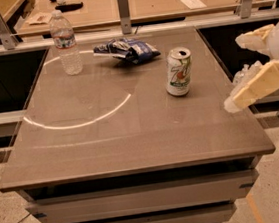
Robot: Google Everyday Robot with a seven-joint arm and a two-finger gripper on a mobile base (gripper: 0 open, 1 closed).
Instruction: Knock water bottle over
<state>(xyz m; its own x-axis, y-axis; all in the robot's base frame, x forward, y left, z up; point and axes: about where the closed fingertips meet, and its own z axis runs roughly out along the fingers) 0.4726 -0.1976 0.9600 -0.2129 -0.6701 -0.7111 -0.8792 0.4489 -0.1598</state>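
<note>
The water bottle (65, 43) is a tall clear ribbed bottle with a white cap and a pale label band. It stands upright at the far left corner of the grey table (132, 139). My gripper (233, 72) is at the table's right edge, far to the right of the bottle and apart from it. Its two pale fingers (255, 86) are spread apart, open and empty. A green-and-white soda can (179, 72) stands between the gripper and the bottle.
A blue chip bag (127, 50) lies at the back middle of the table. Small clear bottles (242, 75) sit off the table's right side behind the gripper. A wooden desk (157, 1) with metal posts runs behind the table.
</note>
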